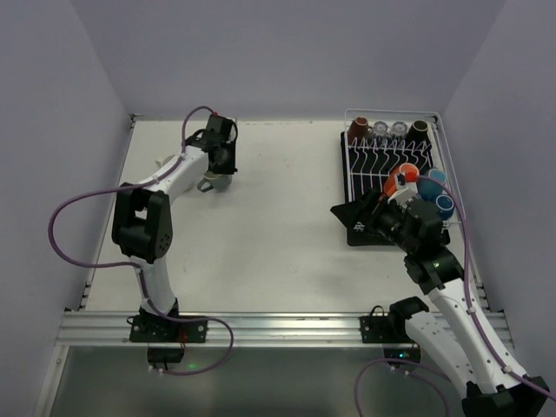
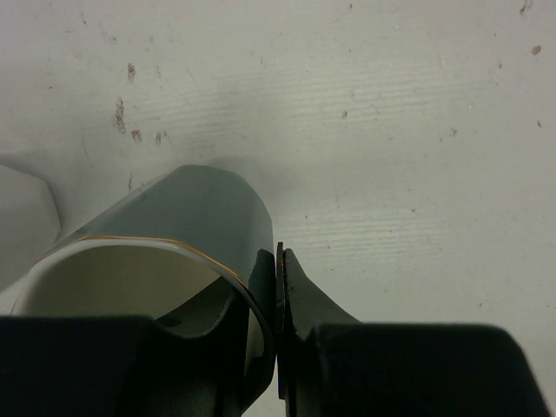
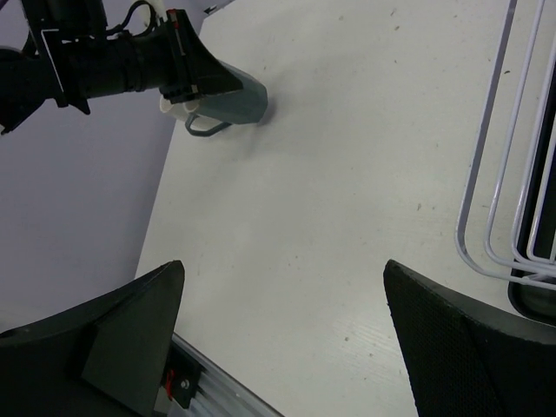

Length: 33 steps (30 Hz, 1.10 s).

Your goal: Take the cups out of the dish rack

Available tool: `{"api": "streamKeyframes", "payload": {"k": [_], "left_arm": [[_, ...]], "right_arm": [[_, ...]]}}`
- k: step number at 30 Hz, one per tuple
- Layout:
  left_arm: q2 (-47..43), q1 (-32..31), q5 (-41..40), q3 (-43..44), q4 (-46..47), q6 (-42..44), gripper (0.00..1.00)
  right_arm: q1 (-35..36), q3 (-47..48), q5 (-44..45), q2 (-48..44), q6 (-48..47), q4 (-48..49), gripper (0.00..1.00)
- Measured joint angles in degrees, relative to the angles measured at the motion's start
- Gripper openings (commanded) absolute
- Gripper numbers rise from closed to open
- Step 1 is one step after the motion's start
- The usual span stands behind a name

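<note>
Pinching the rim wall of the grey mug between closed fingers, the left gripper holds it low at the far left of the table, apparently to set it clear of the dish rack; the right gripper, spread wide and empty, hovers near the rack, which holds other cups.

Both the left arm and the right arm are built of smooth white links joined by chunky black joint housings. A thin purple cable runs along each in slack loops. The base blocks are black. The right gripper has broad matt-black wedge fingers with finely dimpled faces. The left gripper is black too, with a small red tab.
</note>
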Motion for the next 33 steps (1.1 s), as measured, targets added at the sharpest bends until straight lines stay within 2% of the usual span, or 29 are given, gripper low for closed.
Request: {"api": "streamKeyframes", "payload": {"k": [11,20,24,29,30,32,33], "left_arm": [[7.78,0.48,-2.71,8.94,-2.14,1.4,0.0],[10.05,0.96,-5.51,10.54,-4.52,2.4,0.0],[10.47,1.07,-5.9,10.75,-4.92,2.73,0.2],[10.43,1.11,-6.38,11.5,-5.05,3.04,0.39],[10.27,1.11,-6.49,11.58,-4.9,3.02,0.49],[9.66,1.11,-6.45,11.58,-4.94,3.08,0.62],[9.22,1.11,-6.43,11.58,-4.87,3.06,0.64]], "right_arm": [[0.63,-0.46,0.57,0.52,-2.08,-1.81,0.99],[0.74,-0.33,1.16,0.79,-3.06,-3.1,0.99],[0.74,0.72,2.21,0.79,-3.63,-4.48,0.99],[0.81,4.24,4.92,1.7,-5.18,-6.69,0.99],[0.79,5.01,5.46,1.86,-5.55,-7.23,0.99],[0.83,6.36,7.39,1.9,-6.38,-8.59,0.99],[0.83,6.93,8.52,1.84,-6.69,-9.18,0.99]]}}
